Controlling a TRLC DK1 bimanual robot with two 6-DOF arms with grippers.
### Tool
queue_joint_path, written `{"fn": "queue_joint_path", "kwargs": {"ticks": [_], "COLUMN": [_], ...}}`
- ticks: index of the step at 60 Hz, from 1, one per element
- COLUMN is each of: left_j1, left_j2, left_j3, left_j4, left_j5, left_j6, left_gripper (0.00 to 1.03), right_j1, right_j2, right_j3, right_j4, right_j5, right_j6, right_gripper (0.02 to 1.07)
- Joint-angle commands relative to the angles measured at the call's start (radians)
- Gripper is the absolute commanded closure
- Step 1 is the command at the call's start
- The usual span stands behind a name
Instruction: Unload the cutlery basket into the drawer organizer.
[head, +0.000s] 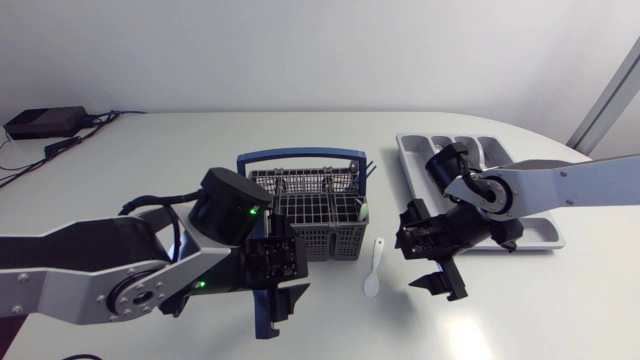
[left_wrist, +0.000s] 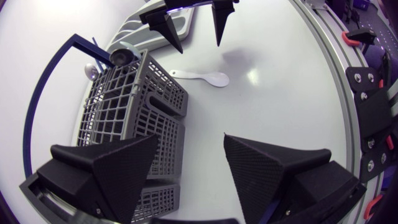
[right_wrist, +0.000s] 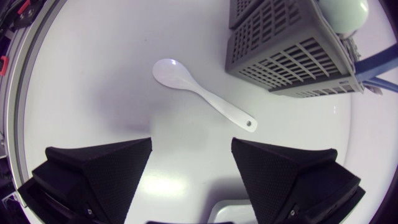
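Right claw (head: 440, 287) (right_wrist: 189, 168): spread, nothing between the fingers, hanging over bare tabletop (head: 520, 300) just off the near end of the drawer organizer (head: 490, 150). The white spoon (head: 374, 268) (right_wrist: 199, 93) lies flat just ahead of it, bowl away from the cutlery basket (head: 305, 215) (right_wrist: 286, 43), handle end pointing at the basket's corner. I see bare tabletop all round the spoon; it touches neither basket nor organizer.

Left claw (head: 280, 308) (left_wrist: 189, 171): also spread, holding nothing. In its wrist view one finger sits over the basket's near corner, the other over bare tabletop beside the basket wall. The spoon (left_wrist: 202, 77) is further ahead, with the right claw (left_wrist: 194, 25) beyond it, fingertips down.

The basket stands upright between my two arms, with its blue handle (head: 300, 155) on the far side. A pale green rounded piece (head: 362, 211) (right_wrist: 342, 12) sticks out of the corner nearest the spoon. The organizer lies at an angle, partly under the right arm (head: 560, 185).
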Motion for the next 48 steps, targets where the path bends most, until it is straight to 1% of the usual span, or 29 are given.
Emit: {"fn": "queue_joint_path", "kwargs": {"ticks": [1,5,10,15,17,21,25,31,40,48], "left_j1": [0.006,0.011,0.023,0.035,0.042,0.054,0.065,0.084,0.109,0.117], "left_j2": [-0.023,-0.032,-0.040,-0.049,-0.052,-0.057,-0.062,-0.063,-0.063,-0.060], "left_j3": [-0.029,-0.034,-0.034,-0.035,-0.035,-0.037,-0.038,-0.045,-0.051,-0.063], "left_j4": [-0.019,-0.028,-0.036,-0.050,-0.057,-0.060,-0.065,-0.065,-0.065,-0.059], "left_j5": [0.015,0.015,0.017,0.023,0.029,0.035,0.041,0.055,0.076,0.089], "left_j6": [0.033,0.036,0.037,0.046,0.048,0.053,0.059,0.065,0.069,0.071], "left_gripper": [0.19,0.17,0.17,0.17,0.17,0.17,0.17,0.17,0.17,0.17], "right_j1": [0.023,0.041,0.062,0.075,0.075,0.075,0.079,0.092,0.119,0.139], "right_j2": [0.042,0.053,0.064,0.082,0.099,0.125,0.142,0.147,0.141,0.150], "right_j3": [0.042,0.067,0.089,0.122,0.142,0.168,0.179,0.165,0.119,0.089], "right_j4": [-0.027,-0.051,-0.057,-0.086,-0.106,-0.129,-0.131,-0.126,-0.088,-0.040], "right_j5": [-0.007,-0.005,-0.005,-0.002,-0.001,-0.001,-0.002,-0.004,-0.008,-0.005], "right_j6": [-0.098,-0.125,-0.147,-0.171,-0.190,-0.213,-0.237,-0.268,-0.279,-0.280], "right_gripper": [0.15,0.18,0.19,0.23,0.28,0.31,0.36,0.48,0.48,0.48]}}
